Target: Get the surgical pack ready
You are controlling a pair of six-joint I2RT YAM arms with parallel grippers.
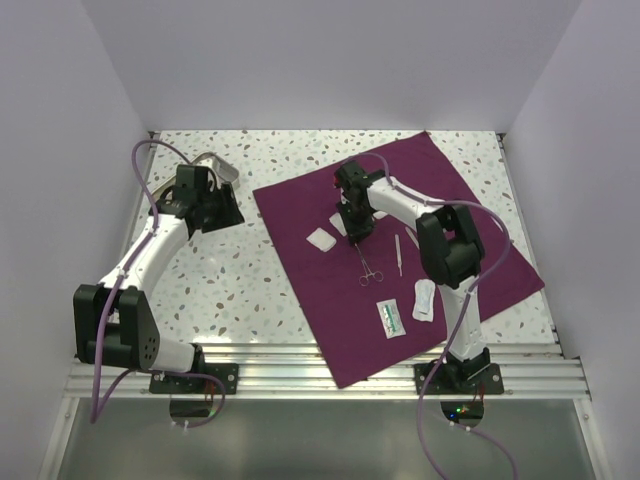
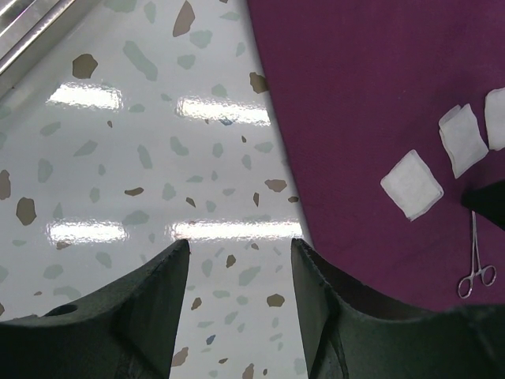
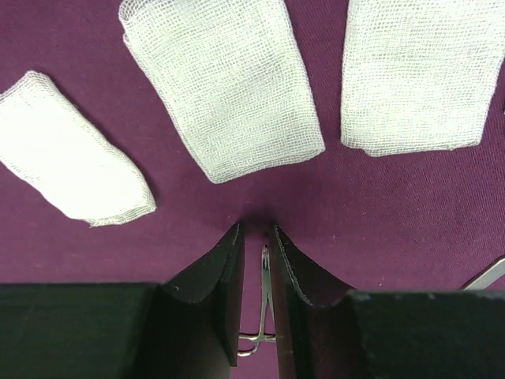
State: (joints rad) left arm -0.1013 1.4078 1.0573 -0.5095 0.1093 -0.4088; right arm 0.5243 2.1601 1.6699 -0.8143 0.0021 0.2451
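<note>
Top external view, from my left side: my left gripper (image 1: 226, 208) hangs over the speckled table (image 1: 230, 290), near the left edge of the surgical pack (image 1: 300, 225) but clear of it. Behind that wrist a shiny metal object (image 1: 216, 163) peeks out, and I cannot tell what it is. On the left wrist camera those jaws stand wide apart, with only table between them.

The surgical pack lies spread flat as one wide sheet, turned cornerwise across the middle and right of the table. Its near corner drapes over the aluminium rails (image 1: 260, 365).

My right gripper (image 1: 355, 238) is down on the cloth near its middle. The right wrist camera shows three pads fanned just beyond the fingertips: a left gauze pad (image 3: 67, 162), a middle gauze pad (image 3: 225, 87) and a right gauze pad (image 3: 418, 71). These jaws are drawn in to a narrow slit, and the forceps (image 3: 264, 292) lie lengthwise in that slit, tips forward. I cannot tell whether the pads actually pinch them.

Further right on the cloth lie a printed packet (image 1: 391, 318), a thin instrument (image 1: 398, 255) and a white pouch (image 1: 424, 300), each apart from the others.
</note>
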